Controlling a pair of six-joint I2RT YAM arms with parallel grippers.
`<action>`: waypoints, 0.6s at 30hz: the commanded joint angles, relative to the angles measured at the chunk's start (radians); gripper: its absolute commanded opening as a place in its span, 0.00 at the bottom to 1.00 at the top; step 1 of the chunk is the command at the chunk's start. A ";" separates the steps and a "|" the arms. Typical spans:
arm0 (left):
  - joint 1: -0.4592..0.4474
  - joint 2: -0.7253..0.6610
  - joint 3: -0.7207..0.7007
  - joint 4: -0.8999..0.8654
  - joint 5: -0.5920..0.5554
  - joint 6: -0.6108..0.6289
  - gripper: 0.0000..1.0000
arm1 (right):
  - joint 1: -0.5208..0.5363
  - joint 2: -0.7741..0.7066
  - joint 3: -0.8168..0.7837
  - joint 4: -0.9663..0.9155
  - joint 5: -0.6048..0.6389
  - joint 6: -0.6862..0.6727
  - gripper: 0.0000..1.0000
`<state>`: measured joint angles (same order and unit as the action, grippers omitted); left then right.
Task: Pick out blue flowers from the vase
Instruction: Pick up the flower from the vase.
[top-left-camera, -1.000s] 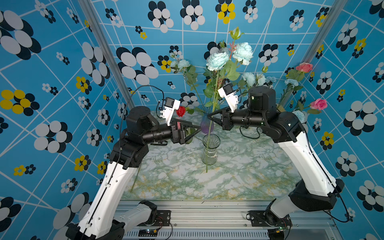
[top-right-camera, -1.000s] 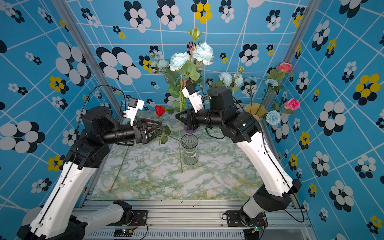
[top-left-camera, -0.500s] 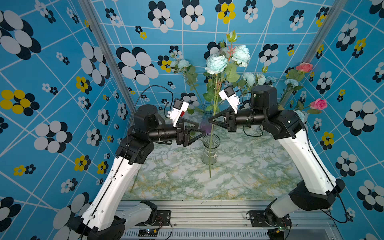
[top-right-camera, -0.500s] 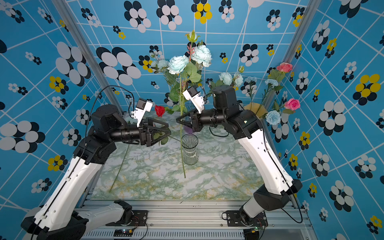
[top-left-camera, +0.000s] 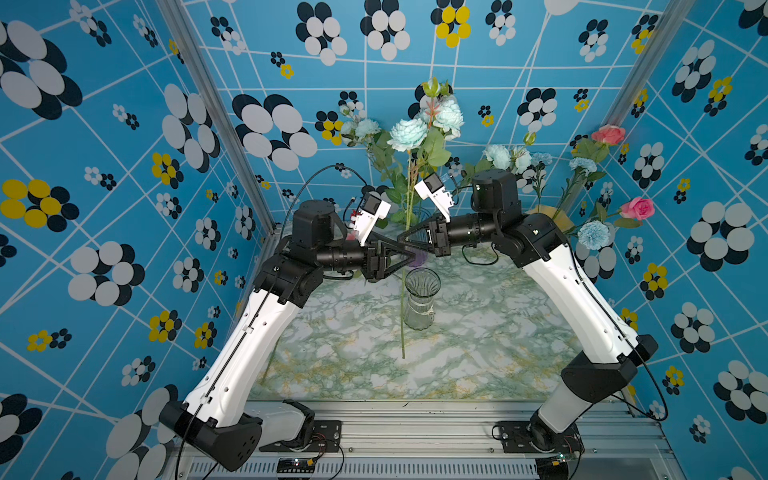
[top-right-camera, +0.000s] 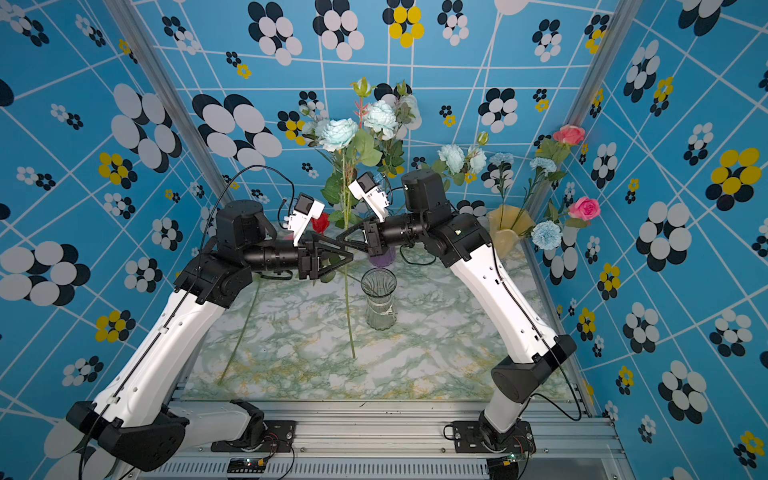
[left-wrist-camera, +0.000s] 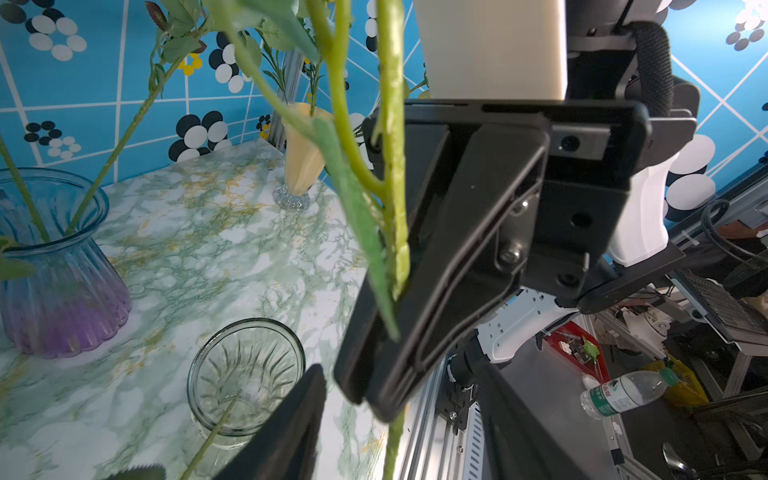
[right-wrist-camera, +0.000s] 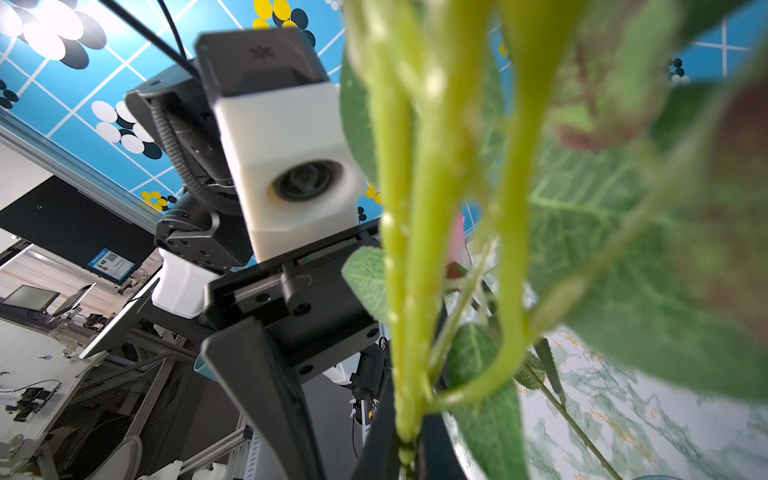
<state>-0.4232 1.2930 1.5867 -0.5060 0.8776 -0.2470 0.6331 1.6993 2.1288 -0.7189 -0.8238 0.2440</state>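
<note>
1. The blue flower (top-left-camera: 409, 134) has ruffled pale blooms on a thin green leafy stem. A ribbed clear glass vase (top-left-camera: 420, 303) stands just right of the stem.
2. The tabletop (top-left-camera: 478, 353) is green-veined marble print, and the walls (top-left-camera: 104, 208) are a blue flower print.
3. Your right gripper (top-left-camera: 404, 240) is clamped on the stem at picture centre. Your left gripper (top-left-camera: 412, 254) sits just lower, fingers apart around the stem.

Two pale blue peony-like blooms (top-left-camera: 409, 134) top a long leafy stem (top-left-camera: 402, 340) hanging upright just beside the clear glass vase (top-left-camera: 420, 303); smaller blue carnations (top-left-camera: 593, 234) stand far right.
</note>
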 joint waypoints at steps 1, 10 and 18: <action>0.009 -0.011 -0.016 0.067 0.043 -0.009 0.53 | -0.001 -0.007 0.007 0.035 0.001 0.004 0.03; 0.009 -0.016 -0.056 0.098 0.048 -0.031 0.29 | -0.001 -0.028 -0.015 0.045 0.034 -0.008 0.03; 0.012 -0.019 -0.053 0.083 0.038 -0.029 0.10 | -0.001 -0.059 -0.046 0.070 0.066 -0.014 0.03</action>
<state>-0.4183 1.2907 1.5375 -0.4400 0.9016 -0.2749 0.6334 1.6844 2.0983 -0.6910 -0.7895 0.2432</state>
